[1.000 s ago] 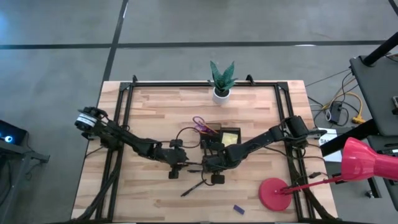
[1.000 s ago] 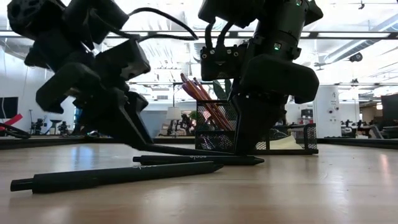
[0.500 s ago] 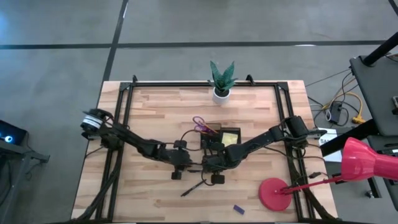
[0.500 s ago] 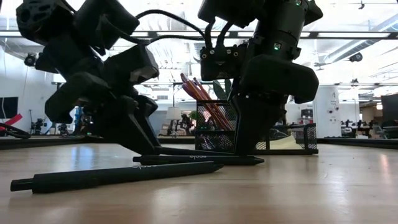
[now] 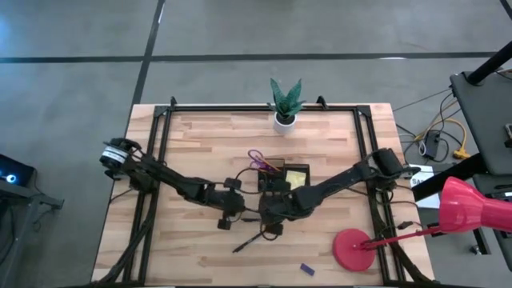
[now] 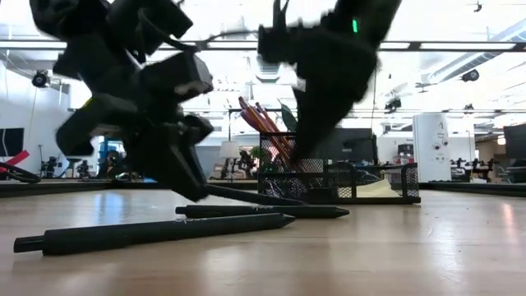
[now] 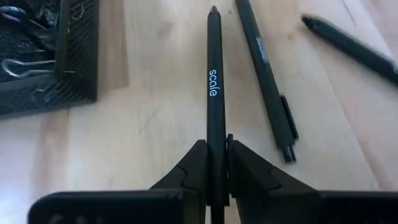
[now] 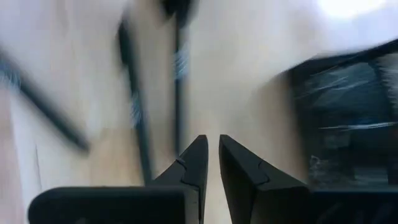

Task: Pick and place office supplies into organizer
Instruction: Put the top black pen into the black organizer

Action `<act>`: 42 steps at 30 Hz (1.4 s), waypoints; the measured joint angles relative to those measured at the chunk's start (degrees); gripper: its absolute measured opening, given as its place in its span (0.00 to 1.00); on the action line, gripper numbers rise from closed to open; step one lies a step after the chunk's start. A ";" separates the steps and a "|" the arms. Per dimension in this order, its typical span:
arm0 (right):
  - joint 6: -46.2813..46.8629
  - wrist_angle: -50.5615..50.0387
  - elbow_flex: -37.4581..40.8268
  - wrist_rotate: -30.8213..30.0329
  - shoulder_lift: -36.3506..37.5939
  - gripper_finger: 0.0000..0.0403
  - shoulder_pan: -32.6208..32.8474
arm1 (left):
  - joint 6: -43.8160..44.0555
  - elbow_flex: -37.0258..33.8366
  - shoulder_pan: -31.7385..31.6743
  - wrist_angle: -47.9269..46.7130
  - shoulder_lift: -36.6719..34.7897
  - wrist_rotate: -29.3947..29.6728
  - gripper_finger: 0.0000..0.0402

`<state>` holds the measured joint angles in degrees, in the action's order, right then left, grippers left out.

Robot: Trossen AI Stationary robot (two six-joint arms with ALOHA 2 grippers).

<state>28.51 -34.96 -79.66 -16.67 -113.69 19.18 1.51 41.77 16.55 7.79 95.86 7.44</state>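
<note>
Pens lie ahead of the left gripper (image 7: 217,171), whose fingers pinch one black pen (image 7: 214,87) at its rear end; lifted so, it may swing and strike the organizer (image 7: 50,59) beside it. The right gripper (image 8: 211,163), nearly closed and empty, crowds close.

The pen (image 7: 215,93) was black with white lettering. The mesh organizer (image 5: 286,178) was black, the sticky-note pad (image 5: 297,177) yellow, the scissors (image 5: 257,158) purple-handled, and the lamp (image 5: 460,210) red.
</note>
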 joint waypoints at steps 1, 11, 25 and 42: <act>1.80 -1.51 -0.75 -4.10 1.06 0.08 0.61 | -1.32 0.87 -0.02 -2.87 -0.94 0.35 0.08; 47.54 -40.79 -13.88 -45.18 8.44 0.08 7.99 | -27.89 17.24 -1.39 -34.91 -13.46 16.33 0.08; 49.25 -47.23 -19.71 -46.37 8.80 0.08 9.96 | -64.60 40.26 -12.47 -52.19 -4.62 28.91 0.08; 53.65 -49.07 -22.22 -49.75 11.30 0.08 14.36 | -72.13 45.15 -12.01 -49.19 8.43 28.76 0.11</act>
<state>82.16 -84.03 -101.89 -66.42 -102.39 33.54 -70.62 86.91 4.54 -41.40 104.29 36.21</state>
